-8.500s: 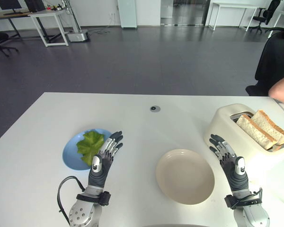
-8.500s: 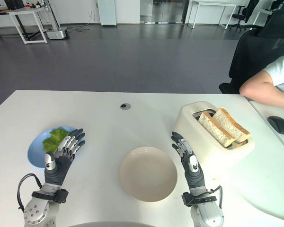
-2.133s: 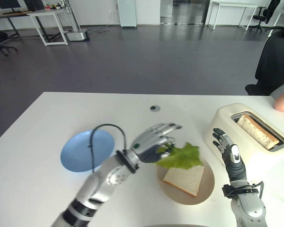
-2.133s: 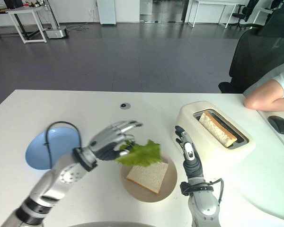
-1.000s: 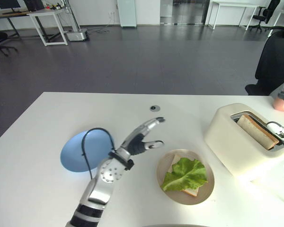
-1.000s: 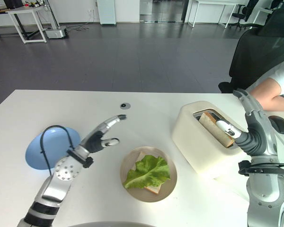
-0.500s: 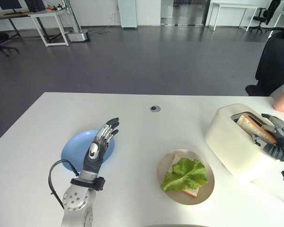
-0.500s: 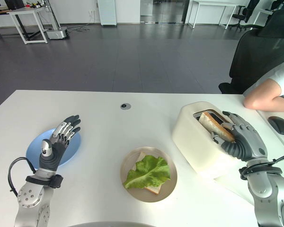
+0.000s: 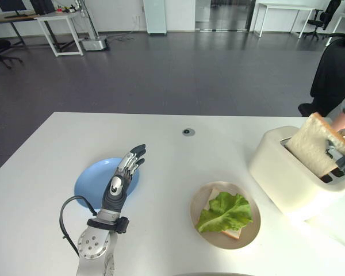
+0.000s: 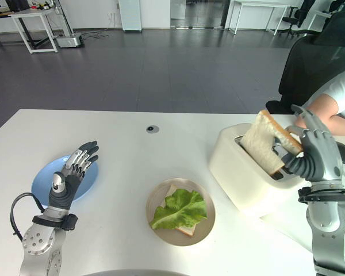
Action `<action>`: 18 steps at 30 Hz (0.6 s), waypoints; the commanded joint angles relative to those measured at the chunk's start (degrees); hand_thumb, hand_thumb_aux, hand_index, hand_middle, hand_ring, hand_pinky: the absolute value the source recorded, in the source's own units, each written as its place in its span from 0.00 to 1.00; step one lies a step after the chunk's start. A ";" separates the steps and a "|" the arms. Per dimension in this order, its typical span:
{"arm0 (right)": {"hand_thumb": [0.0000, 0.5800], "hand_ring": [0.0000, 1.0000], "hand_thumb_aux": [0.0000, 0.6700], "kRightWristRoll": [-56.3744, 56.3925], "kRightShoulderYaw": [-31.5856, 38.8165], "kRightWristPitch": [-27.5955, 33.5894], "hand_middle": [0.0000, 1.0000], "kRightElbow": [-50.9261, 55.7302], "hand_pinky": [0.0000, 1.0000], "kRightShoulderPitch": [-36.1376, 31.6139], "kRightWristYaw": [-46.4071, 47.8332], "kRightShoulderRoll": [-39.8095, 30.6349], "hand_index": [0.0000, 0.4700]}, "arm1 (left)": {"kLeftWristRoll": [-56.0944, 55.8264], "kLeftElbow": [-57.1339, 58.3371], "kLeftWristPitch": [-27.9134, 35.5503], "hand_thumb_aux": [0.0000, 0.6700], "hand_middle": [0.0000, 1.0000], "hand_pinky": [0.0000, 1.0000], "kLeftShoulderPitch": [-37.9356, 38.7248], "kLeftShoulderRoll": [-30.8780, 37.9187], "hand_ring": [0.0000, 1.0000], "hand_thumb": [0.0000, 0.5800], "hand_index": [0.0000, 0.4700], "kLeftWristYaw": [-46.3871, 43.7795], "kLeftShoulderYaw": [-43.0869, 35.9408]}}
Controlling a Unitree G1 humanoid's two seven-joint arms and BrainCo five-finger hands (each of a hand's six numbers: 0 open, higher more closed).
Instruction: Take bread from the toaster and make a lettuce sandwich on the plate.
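Note:
A cream toaster point(image 10: 250, 175) stands at the right of the white table. My right hand point(image 10: 311, 155) is shut on a slice of bread point(image 10: 267, 142), held tilted just above the toaster's slot. On the beige plate point(image 10: 204, 225) in the middle lies another bread slice point(image 10: 186, 230), mostly covered by a lettuce leaf point(image 10: 179, 209). My left hand point(image 10: 69, 179) is open with flat fingers, over the near edge of the blue plate point(image 10: 86, 183).
A small round metal disc point(image 10: 152, 129) is set in the table at the back centre. A computer mouse point(image 10: 341, 153) lies behind my right hand, beside a person's arm point(image 10: 333, 112) at the right edge.
My right hand has closed on the second slice and lifted it out of the toaster slot. The left hand has stayed over the blue plate.

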 commanded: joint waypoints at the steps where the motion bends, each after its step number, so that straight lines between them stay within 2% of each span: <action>1: 1.00 0.00 1.00 11.44 -6.05 -0.33 0.00 -5.85 0.00 -5.88 -1.19 1.74 1.00 | 0.52 -1.27 0.29 0.00 0.00 0.00 0.39 -0.40 0.00 0.00 0.00 0.39 -0.58; 3: 1.00 0.00 1.00 19.06 -8.01 1.90 0.00 -10.36 0.00 -8.61 -0.35 2.32 1.00 | 0.51 -1.83 0.41 0.00 0.00 0.00 0.68 -0.48 0.00 0.00 0.00 0.40 -0.58; 5: 1.00 0.00 1.00 28.05 -6.26 8.47 0.00 -17.55 0.00 -10.81 1.66 2.62 1.00 | 0.38 -2.39 0.63 0.00 0.00 0.00 0.88 -0.46 0.00 0.00 0.00 0.48 -0.42; 8: 1.00 0.00 1.00 41.51 5.07 23.32 0.00 -26.77 0.00 -7.71 6.86 3.19 1.00 | 0.37 -3.19 1.03 0.00 0.00 0.00 0.98 -0.54 0.00 0.00 0.00 0.69 -0.43; 10: 1.00 0.00 1.00 46.30 17.77 29.77 0.00 -28.80 0.00 -1.15 11.97 4.16 1.00 | 0.52 -3.42 1.16 0.00 0.00 0.00 1.08 -0.75 0.00 0.00 0.00 0.86 -0.62; 13: 1.00 0.00 1.00 43.81 31.05 30.06 0.00 -26.24 0.00 6.60 17.86 4.81 1.00 | 0.65 -3.66 1.56 0.00 0.00 0.00 0.86 -0.79 0.00 0.00 0.00 0.82 -1.18; 18: 1.00 0.00 1.00 35.37 35.74 21.56 0.00 -14.57 0.00 11.76 22.24 4.70 1.00 | 0.37 -3.69 1.72 0.00 0.00 0.00 1.77 -0.58 0.00 0.00 0.00 0.76 -0.80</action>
